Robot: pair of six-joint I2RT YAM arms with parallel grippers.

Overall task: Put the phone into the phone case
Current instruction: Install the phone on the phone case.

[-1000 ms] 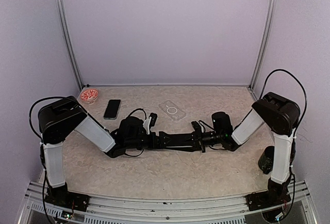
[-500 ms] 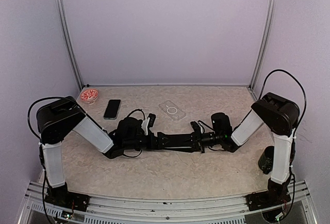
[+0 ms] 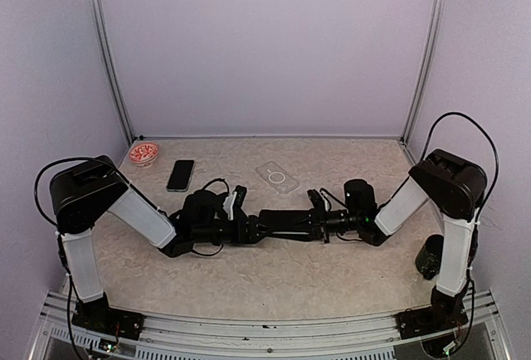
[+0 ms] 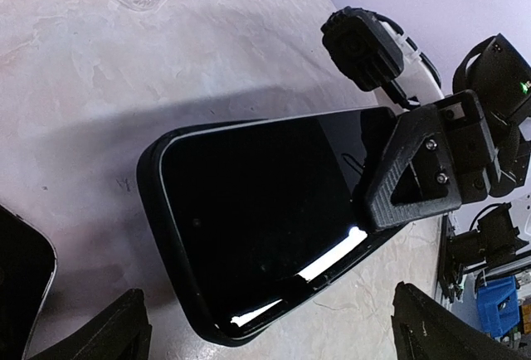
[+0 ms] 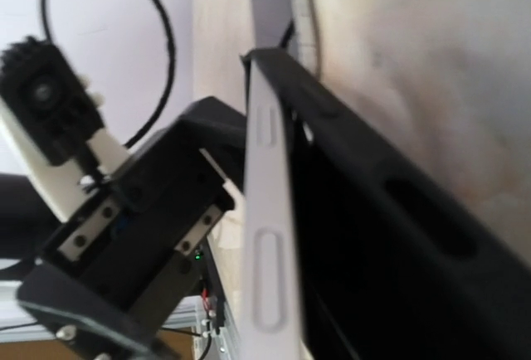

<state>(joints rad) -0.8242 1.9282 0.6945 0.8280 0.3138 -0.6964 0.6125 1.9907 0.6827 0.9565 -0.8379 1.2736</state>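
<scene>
Right gripper (image 4: 408, 184) clamps the right end of the phone (image 4: 257, 211), which lies in the black phone case (image 4: 149, 179) between the two arms; left gripper (image 4: 274, 331) is spread wide at the left end (seemingly not touching). Advisable: press the corners evenly until flush.

My right pincer (image 3: 314, 221) clamps one end of the black phone (image 3: 282, 221) and my left pincer (image 3: 253, 229) stands spread at the other end, so arms and phone make one bar across the middle of the table (image 3: 373, 165). Beyond that bar, the clear case (image 3: 278, 177) lies just behind the phone, while the second phone (image 3: 180, 175) and red bowl (image 3: 143, 153) fill the far left. The far right and the near strip are bare, save a dark object (image 3: 429, 256) by my right base.
</scene>
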